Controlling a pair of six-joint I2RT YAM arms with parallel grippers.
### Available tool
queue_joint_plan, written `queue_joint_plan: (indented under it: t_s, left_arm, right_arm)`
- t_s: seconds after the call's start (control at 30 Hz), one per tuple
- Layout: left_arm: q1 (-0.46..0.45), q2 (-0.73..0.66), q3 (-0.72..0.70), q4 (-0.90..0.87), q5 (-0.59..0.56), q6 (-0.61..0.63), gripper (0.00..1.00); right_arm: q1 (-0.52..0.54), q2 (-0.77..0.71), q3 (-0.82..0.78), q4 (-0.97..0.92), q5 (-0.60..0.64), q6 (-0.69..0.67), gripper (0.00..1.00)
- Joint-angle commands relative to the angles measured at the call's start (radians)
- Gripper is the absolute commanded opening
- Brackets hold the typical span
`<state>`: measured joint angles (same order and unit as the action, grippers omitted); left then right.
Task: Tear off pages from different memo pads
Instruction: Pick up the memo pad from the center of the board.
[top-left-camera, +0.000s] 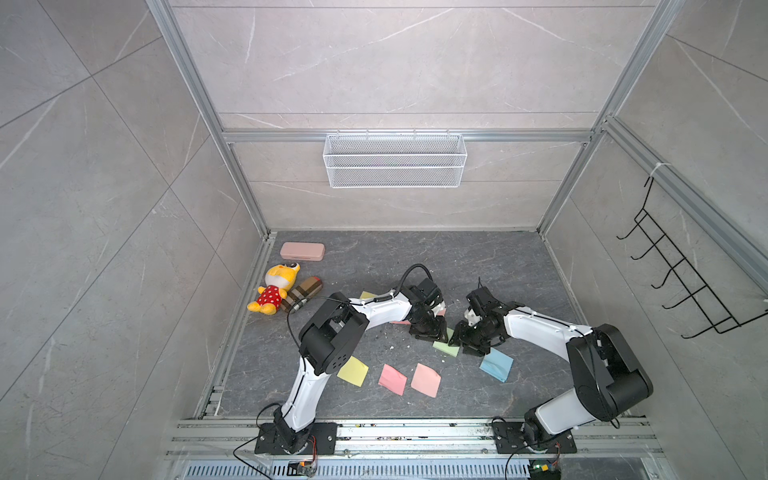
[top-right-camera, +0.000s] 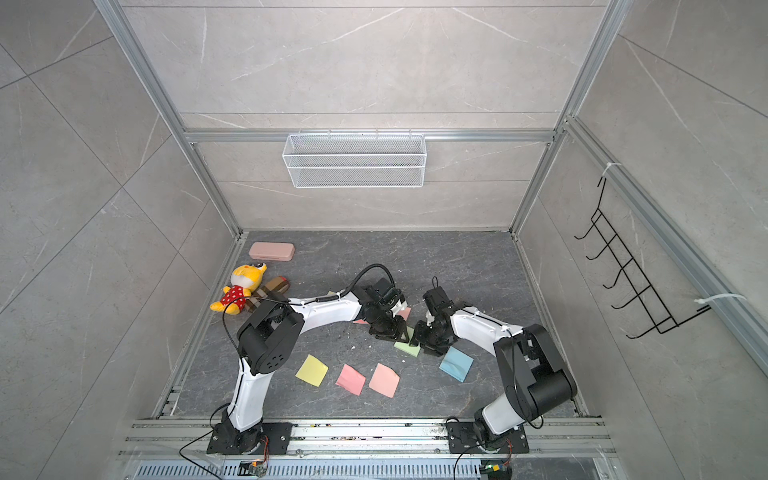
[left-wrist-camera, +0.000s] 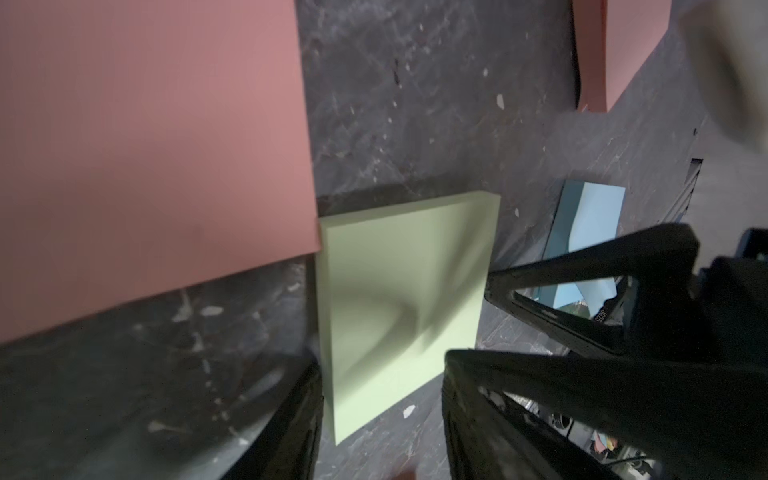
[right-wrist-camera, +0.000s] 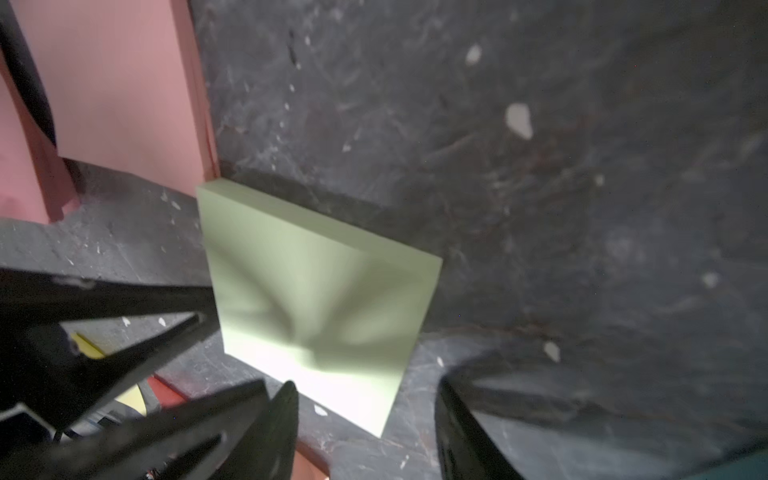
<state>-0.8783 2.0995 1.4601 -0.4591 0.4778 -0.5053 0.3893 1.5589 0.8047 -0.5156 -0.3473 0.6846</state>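
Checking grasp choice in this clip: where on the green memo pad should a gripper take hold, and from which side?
The green memo pad lies flat, its top page looks smooth, with only shadows near the middle. Probably best: pinch a free edge of the top page from above with the right gripper, the left gripper pressing a flat corner.

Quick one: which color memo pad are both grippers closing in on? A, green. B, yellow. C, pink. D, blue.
A: in both top views the green memo pad lies on the table between the two arms' tips. In the wrist views it fills the gap in front of the open left gripper and the open right gripper.
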Motion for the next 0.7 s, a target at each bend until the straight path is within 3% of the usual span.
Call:
queue_joint_plan:
  t_s: [0.0,0.37,0.53,0.67]
  left_arm:
    - [-0.019,-0.084,-0.006,0.021,0.049,-0.024,0.48]
    - [-0.019,-0.106,0.024,0.020,0.061,-0.024,0.48]
    - [0.005,-0.106,-0.023,-0.022,-0.024,-0.005,0.48]
    - [0.023,-0.047,-0.025,-0.006,-0.003,-0.014,0.45]
  right_arm:
    - [-0.004,0.030,0.032,-0.006,0.006,-0.031,0.54]
    - [-0.011,0.038,0.048,-0.025,0.022,-0.066,0.54]
    - [-0.011,0.020,0.039,-0.026,0.014,-0.086,0.47]
    - [-0.011,0.037,0.040,-0.017,-0.001,-0.110,0.47]
